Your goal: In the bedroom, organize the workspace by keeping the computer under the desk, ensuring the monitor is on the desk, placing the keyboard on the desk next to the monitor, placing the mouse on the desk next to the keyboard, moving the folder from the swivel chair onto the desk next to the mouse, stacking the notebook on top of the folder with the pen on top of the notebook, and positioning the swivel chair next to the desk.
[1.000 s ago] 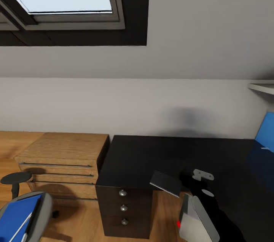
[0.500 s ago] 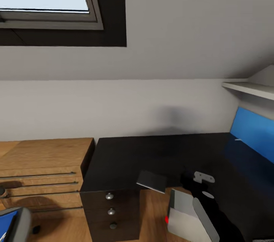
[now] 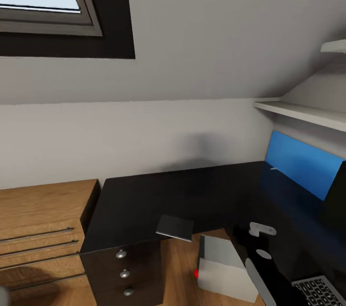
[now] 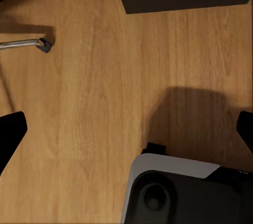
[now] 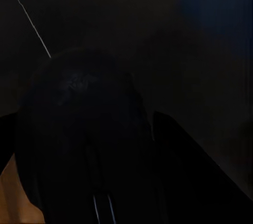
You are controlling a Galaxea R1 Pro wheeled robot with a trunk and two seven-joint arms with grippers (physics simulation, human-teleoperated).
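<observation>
The worktop [image 3: 144, 200] is running black and glossy along the grey wall and turning right under a blue wall panel [image 3: 298, 164]. Its front edge is ending above a drawer unit [image 3: 124, 272] with round knobs, just beside an oak cabinet [image 3: 38, 229]. The notebook [image 3: 175, 227] is lying at that front edge, one corner overhanging the floor. The computer [image 3: 223, 272] is standing on the wood floor [image 4: 95, 108] in the inner bend of the worktop, its red light facing outward. The keyboard [image 3: 319, 291] is peeking in at the lower right corner of the head view.

The left gripper [image 4: 126, 132] is hanging spread wide over bare floor, grasping nothing, with a chair castor [image 4: 45, 46] off to one side. The right gripper [image 3: 260, 228] is hovering over the worktop. In its wrist view the dark rounded mouse [image 5: 79, 129] is sitting close up, but it is too dark to tell whether the fingers are clenching it.
</observation>
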